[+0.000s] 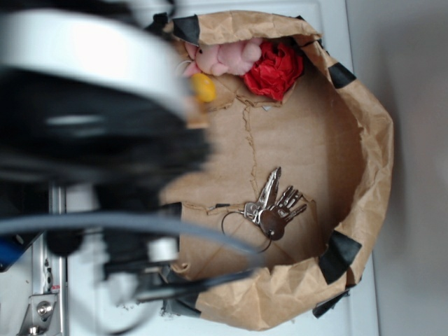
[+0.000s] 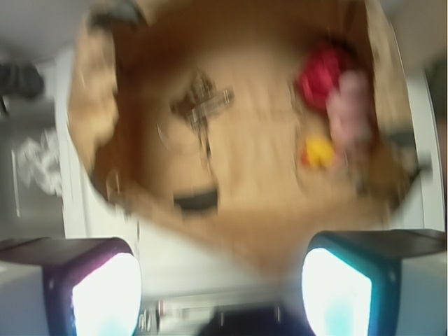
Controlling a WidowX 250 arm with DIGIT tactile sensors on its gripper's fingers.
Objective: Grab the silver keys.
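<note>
Exterior view: a brown paper bag (image 1: 364,140), its rim rolled down and patched with black tape (image 1: 341,253), lies open on a white counter (image 1: 413,84). The keys (image 1: 274,203) lie flat on the bag's paper floor, toward the lower right part of the floor. They are fanned out, with one darker rounded key head at the bottom of the bunch. A thin wire ring (image 1: 234,222) joined to them extends to the left. Nothing touches the keys.

At the far end of the bag, well apart from the keys, three items sit together against the wall: a red crumpled item (image 1: 276,70), a pink soft toy (image 1: 227,57) just beside it, and a yellow item (image 1: 204,87) partly hidden by the arm. The arm (image 1: 91,126) fills the left of this view, close to the lens and blurred; its jaws are not visible here.

Wrist view: heavily blurred. The gripper (image 2: 222,287) is above the near edge of the bag, with its two fingers (image 2: 105,294) at the lower corners of the frame. The jaws stand wide apart and hold nothing. The keys (image 2: 203,105) show as a dark smear on the bag floor, upper left of centre, well apart from the fingers. The red (image 2: 320,73), pink (image 2: 350,105) and yellow (image 2: 318,150) items show at the upper right.
</note>
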